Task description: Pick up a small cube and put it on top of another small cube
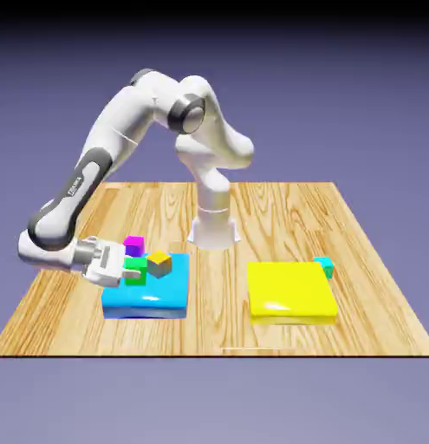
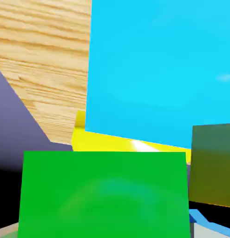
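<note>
Exterior view: arm reaches low over the table (image 1: 356,260), hand turned sideways at the exterior view's left. Gripper (image 1: 129,270) sits at the left edge of the blue slab (image 1: 157,299). Green cube (image 1: 135,269) is at the fingertips, over the slab's near-left part; it appears to be between the fingers, though whether it rests on the slab or is lifted off it cannot be told. Magenta cube (image 1: 133,245) sits just behind the green one, near the slab's far-left corner. Orange-and-grey cube (image 1: 159,263) is just right of the green cube, on the slab. Yellow slab (image 1: 289,292) lies well apart on the right, with a cyan cube (image 1: 324,265) at its far-right corner.

Hand view: green cube (image 2: 105,193) fills the lower frame, large and centred, where the fingertips would show; it hides them. This fits jaws closed on the cube, at cube width. Blue slab (image 2: 158,65) fills the upper right. Orange-and-grey cube (image 2: 212,165) shows at right, in shadow. Yellow slab (image 2: 107,140) appears as a strip between the cube and the blue slab. Table wood (image 2: 42,60) is at upper left.
</note>
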